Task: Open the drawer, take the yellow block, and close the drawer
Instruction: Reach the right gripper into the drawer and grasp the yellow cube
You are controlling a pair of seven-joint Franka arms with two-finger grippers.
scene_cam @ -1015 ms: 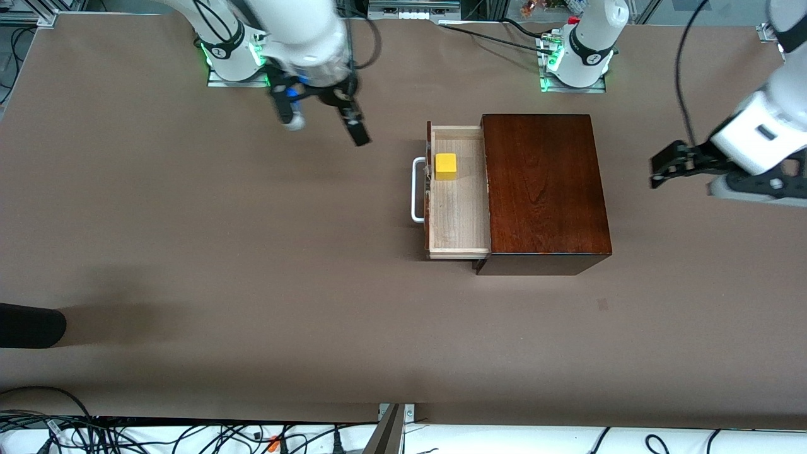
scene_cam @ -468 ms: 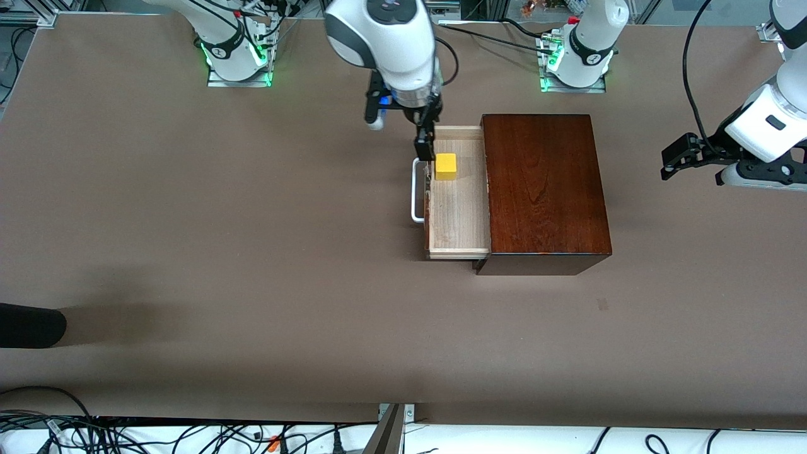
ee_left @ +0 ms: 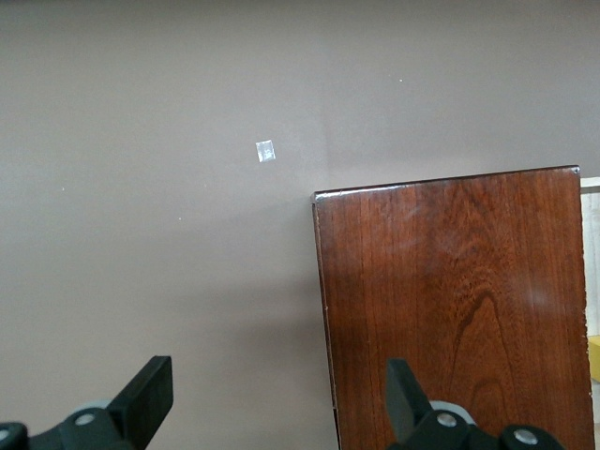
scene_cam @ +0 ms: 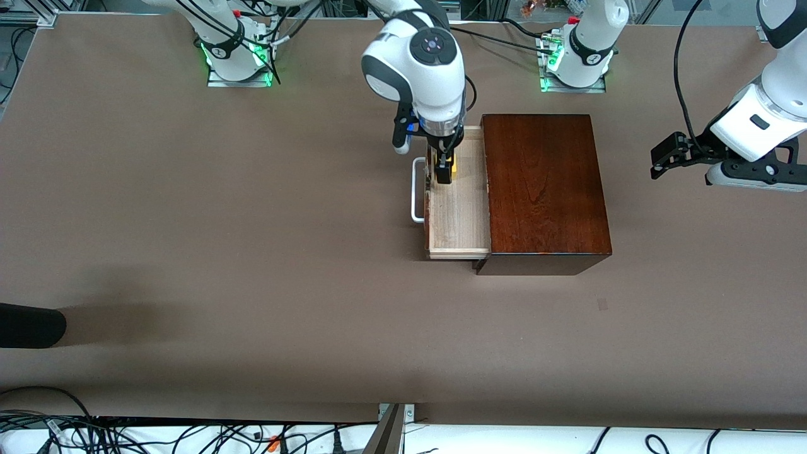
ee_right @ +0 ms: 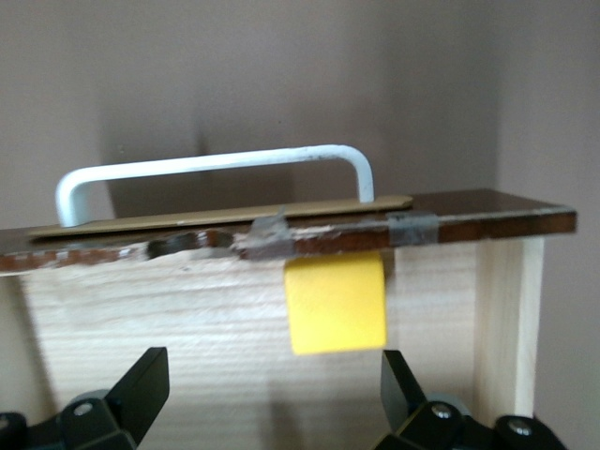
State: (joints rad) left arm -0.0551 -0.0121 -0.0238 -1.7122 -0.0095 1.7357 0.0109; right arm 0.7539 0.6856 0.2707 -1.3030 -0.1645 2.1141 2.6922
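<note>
The dark reddish-brown wooden box (scene_cam: 542, 189) stands mid-table with its drawer (scene_cam: 460, 214) pulled out toward the right arm's end, white loop handle (scene_cam: 417, 189) on its front panel. The yellow block (scene_cam: 454, 168) lies in the drawer, in the corner farther from the front camera, mostly hidden by my right gripper (scene_cam: 444, 170). In the right wrist view the block (ee_right: 336, 305) sits against the front panel under the handle (ee_right: 216, 169), and my right gripper (ee_right: 272, 394) is open just above it, one finger to each side. My left gripper (scene_cam: 668, 154) is open and empty, waiting over the table beside the box (ee_left: 450, 300).
A dark rounded object (scene_cam: 31, 325) lies at the table's edge at the right arm's end. A small mark (scene_cam: 603, 304) is on the table nearer the front camera than the box. Cables run along the near edge.
My right arm has swung from near its base to over the open drawer and come down at the yellow block. My left gripper has shifted slightly.
</note>
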